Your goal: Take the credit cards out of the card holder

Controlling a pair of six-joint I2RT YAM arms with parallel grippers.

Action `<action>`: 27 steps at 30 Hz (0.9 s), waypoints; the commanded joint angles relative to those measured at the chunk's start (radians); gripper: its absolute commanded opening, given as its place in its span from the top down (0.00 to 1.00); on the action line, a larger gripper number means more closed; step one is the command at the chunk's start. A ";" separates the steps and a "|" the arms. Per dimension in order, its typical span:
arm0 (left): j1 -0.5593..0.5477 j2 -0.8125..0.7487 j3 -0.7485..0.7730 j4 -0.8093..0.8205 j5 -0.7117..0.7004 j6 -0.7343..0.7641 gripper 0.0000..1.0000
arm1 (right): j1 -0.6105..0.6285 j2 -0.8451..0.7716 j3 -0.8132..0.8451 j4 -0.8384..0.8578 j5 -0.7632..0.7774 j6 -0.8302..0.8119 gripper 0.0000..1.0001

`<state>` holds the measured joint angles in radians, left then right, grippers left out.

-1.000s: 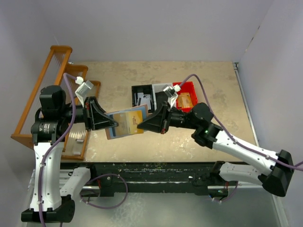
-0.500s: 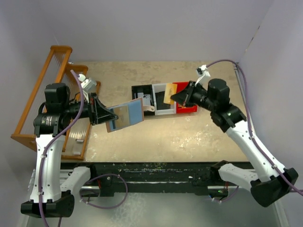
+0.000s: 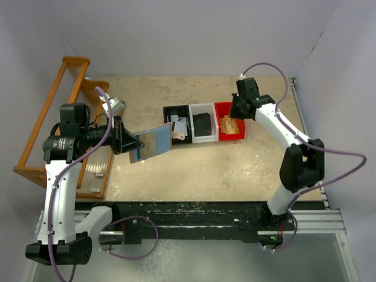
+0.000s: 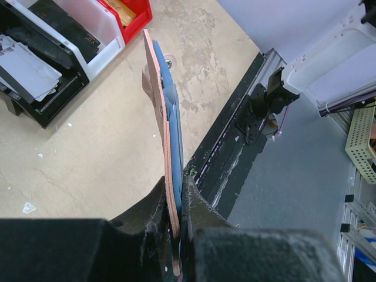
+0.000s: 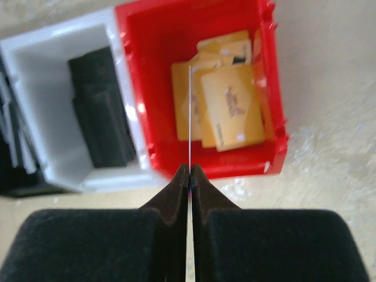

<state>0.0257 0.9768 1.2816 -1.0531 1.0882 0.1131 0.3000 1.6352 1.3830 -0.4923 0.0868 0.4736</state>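
Your right claw (image 5: 189, 171) pinches a credit card (image 5: 190, 117) edge-on over the red bin (image 5: 235, 165), not dropped yet. Left claw (image 4: 176, 202) clamps the card holder (image 4: 166, 117); remaining cards unclear

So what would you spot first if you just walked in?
On the left, the left gripper holds the pink and blue card holder up in the air. Right of centre, the right gripper pinches a thin card edge-on above the red bin, where orange cards lie.

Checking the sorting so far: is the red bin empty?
No, several tan-orange cards lie inside the red bin.
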 commanded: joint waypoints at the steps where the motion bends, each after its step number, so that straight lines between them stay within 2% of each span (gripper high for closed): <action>1: -0.002 -0.008 0.061 -0.020 0.051 0.051 1.00 | -0.012 0.108 0.155 -0.051 0.100 -0.084 1.00; 7: -0.001 -0.012 0.055 -0.019 0.063 0.051 1.00 | -0.014 0.236 0.226 -0.058 0.071 -0.110 1.00; 15: -0.001 -0.009 0.056 -0.021 0.080 0.054 1.00 | -0.015 0.316 0.208 -0.029 -0.095 -0.132 1.00; 20: -0.001 -0.005 0.054 -0.017 0.115 0.045 1.00 | -0.022 0.318 0.184 -0.038 -0.056 -0.133 1.00; 25: -0.001 -0.007 0.055 -0.009 0.139 0.031 1.00 | -0.023 0.261 0.171 -0.064 0.047 -0.113 0.65; 27: -0.001 -0.011 0.054 0.001 0.138 0.018 1.00 | -0.022 0.212 0.158 -0.061 0.079 -0.101 0.55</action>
<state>0.0257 0.9764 1.3018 -1.0859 1.1667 0.1417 0.2836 1.9667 1.5543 -0.5335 0.0772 0.3584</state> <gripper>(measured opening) 0.123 0.378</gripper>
